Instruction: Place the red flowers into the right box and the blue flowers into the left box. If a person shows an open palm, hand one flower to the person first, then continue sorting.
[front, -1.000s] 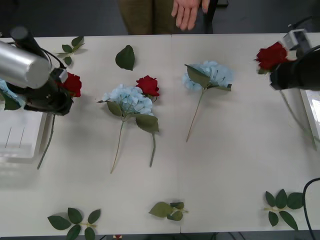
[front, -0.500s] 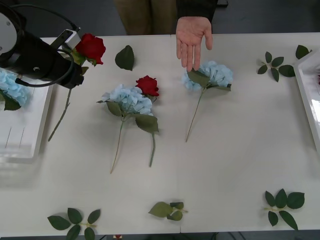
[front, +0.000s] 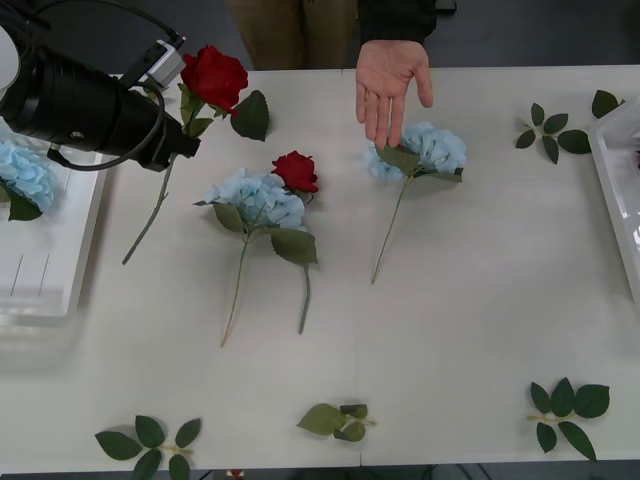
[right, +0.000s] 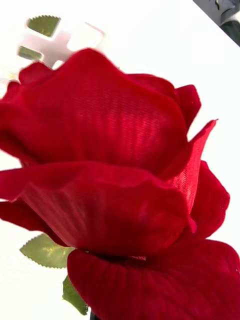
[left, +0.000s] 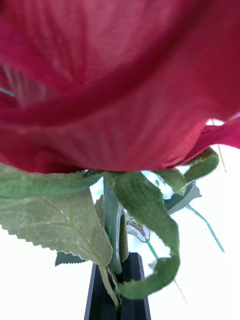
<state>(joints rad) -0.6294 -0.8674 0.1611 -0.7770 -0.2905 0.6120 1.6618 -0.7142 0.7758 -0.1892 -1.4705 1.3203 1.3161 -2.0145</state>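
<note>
Red rose (front: 213, 75) aloft near open palm (front: 390, 85).

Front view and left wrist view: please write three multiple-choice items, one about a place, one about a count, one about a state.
1. Where is the person's open hand?
A. over a blue flower
B. at the table's near edge
C. at the table's left edge

2. How many blue flowers lie on the bare table?
A. one
B. two
C. four

3. The left tool is:
A. open
B. shut on a red rose's stem
C. shut on a blue flower

Key: A, the hand's fingertips reach over the far blue cluster. B, one by the hand, another beside a lying rose. B, black fingers clamp the green stem.
</note>
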